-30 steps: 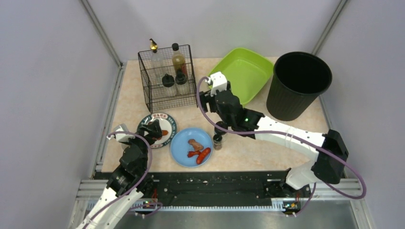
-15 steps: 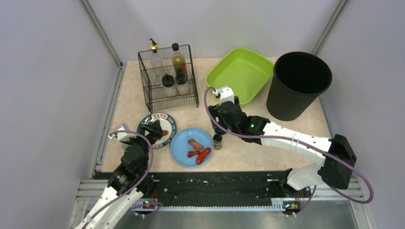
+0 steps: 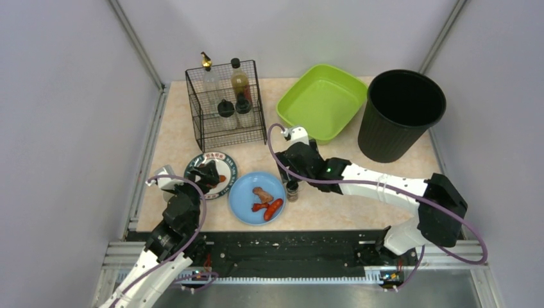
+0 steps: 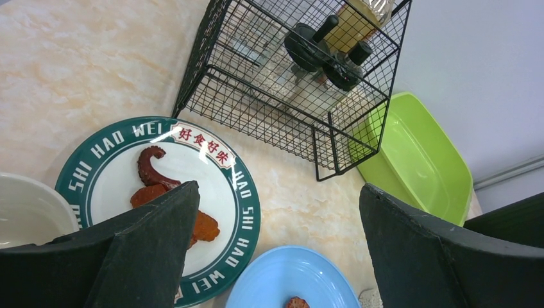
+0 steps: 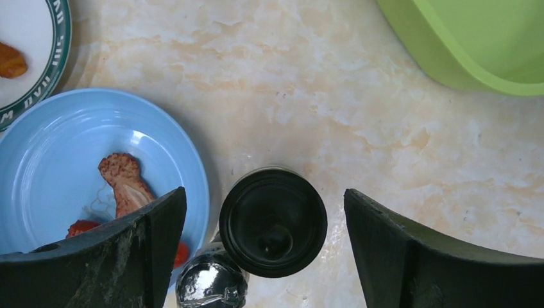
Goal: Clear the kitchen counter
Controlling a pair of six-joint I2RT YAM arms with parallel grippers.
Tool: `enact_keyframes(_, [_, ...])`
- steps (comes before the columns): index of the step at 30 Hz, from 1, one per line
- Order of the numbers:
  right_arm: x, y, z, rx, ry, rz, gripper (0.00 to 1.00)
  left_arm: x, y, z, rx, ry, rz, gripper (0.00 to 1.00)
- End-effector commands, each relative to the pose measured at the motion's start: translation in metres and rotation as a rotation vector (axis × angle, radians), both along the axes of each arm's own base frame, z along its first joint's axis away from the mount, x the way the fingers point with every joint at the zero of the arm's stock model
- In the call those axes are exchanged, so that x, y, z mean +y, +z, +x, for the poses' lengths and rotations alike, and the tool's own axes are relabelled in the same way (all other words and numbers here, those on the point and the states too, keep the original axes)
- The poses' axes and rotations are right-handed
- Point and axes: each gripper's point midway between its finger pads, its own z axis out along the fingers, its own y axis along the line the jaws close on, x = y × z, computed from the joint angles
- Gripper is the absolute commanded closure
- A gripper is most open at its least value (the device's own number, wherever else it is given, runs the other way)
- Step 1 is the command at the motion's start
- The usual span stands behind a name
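Observation:
The beige marbled kitchen counter (image 3: 179, 122) holds a blue plate (image 3: 247, 192) with sausage and meat pieces. Beside it is a green-rimmed plate (image 3: 228, 163) with reddish food. My right gripper (image 5: 263, 212) is open, its fingers on either side of a black-lidded jar (image 5: 273, 221) and not touching it. A silver-capped shaker (image 5: 208, 282) stands against the jar, by the blue plate's rim (image 5: 58, 147). In the top view the right gripper (image 3: 292, 174) covers the jar. My left gripper (image 4: 279, 192) is open and empty above the green-rimmed plate (image 4: 96, 151).
A black wire rack (image 3: 226, 106) with several bottles stands at the back left. A lime green tub (image 3: 321, 99) and a tall black bin (image 3: 401, 112) are at the back right. A white bowl (image 4: 25, 212) sits left of the green-rimmed plate.
My right gripper has moved from near the green tub toward the near side and come down around the black-lidded jar. The left arm has not moved.

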Motion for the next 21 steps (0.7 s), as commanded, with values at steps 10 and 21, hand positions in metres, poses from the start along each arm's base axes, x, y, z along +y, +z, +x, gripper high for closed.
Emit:
enact_keyframes(10, [0.001, -0.027, -0.007, 0.061, -0.038, 0.012, 0.09, -0.006, 0.006, 0.002, -0.027, -0.024, -0.014, 0.01])
enact_keyframes(21, [-0.003, -0.033, -0.007, 0.054, -0.058, 0.023, 0.27, -0.006, 0.006, 0.002, -0.026, -0.026, -0.013, 0.01])
